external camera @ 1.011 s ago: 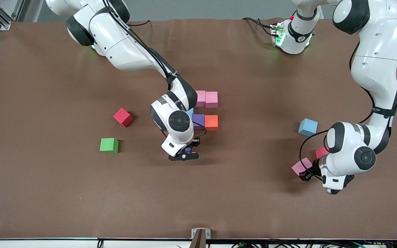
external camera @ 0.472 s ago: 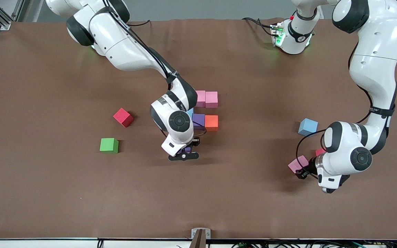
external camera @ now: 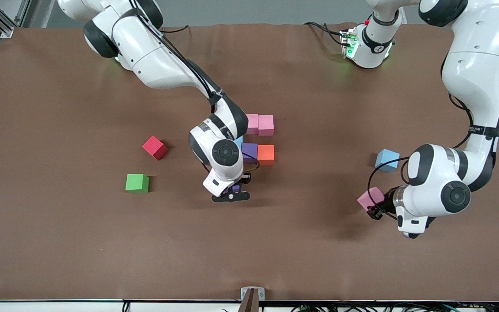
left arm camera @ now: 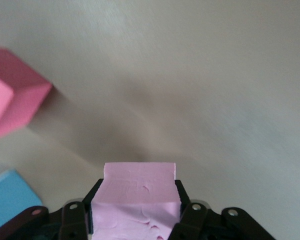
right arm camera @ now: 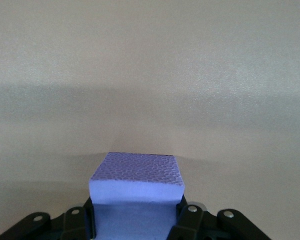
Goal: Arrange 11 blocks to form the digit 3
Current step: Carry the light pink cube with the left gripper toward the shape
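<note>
My left gripper (external camera: pixel 374 209) (left arm camera: pixel 137 194) is shut on a pink block (external camera: pixel 369 197) (left arm camera: pixel 139 181), held well above the mat toward the left arm's end of the table. Beside it lie a light blue block (external camera: pixel 387 160) (left arm camera: pixel 6 199) and a pink-red block (left arm camera: pixel 14 104), which my arm hides in the front view. My right gripper (external camera: pixel 234 190) (right arm camera: pixel 136 201) is shut on a purple block (external camera: pixel 236 188) (right arm camera: pixel 138 176), low over the mat just nearer the camera than the cluster. That cluster has two pink blocks (external camera: pixel 259 125), a partly hidden light blue one (external camera: pixel 238 141), a purple one (external camera: pixel 249 152) and an orange one (external camera: pixel 266 154).
A red block (external camera: pixel 154 147) and a green cube (external camera: pixel 137 182) lie apart toward the right arm's end of the brown mat (external camera: pixel 80 242). A small metal bracket (external camera: pixel 252 297) sits at the mat's near edge.
My left gripper has carried the pink block away from the pink-red block, toward the middle of the table and slightly toward the bases. The right arm has not moved.
</note>
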`<action>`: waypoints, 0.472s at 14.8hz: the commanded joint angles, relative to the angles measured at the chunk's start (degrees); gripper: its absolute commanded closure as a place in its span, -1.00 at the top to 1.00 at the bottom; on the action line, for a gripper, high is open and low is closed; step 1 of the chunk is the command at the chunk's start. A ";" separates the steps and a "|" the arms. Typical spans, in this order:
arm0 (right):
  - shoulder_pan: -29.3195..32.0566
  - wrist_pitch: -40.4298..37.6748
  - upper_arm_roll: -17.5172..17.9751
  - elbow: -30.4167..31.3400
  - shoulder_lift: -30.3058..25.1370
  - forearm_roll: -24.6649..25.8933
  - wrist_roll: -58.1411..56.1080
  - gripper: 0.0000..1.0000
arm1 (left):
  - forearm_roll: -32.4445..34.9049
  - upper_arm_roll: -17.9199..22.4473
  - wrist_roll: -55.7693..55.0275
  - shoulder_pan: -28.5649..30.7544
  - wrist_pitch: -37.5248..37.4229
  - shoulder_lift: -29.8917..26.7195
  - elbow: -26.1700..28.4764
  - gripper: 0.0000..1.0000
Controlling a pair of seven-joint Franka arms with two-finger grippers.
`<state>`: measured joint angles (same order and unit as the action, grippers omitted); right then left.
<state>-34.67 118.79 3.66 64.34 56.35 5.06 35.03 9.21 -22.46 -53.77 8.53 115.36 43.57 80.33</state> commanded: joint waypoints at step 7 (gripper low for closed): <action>-0.23 0.74 0.21 0.09 0.34 -0.13 0.57 -0.93 | -0.07 -9.34 -20.11 -0.36 -4.88 -3.41 0.62 -1.00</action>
<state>-34.67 118.84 3.67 64.34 56.36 5.03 35.11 9.21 -30.01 -68.43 8.26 111.49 41.33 80.33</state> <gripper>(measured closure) 0.441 0.427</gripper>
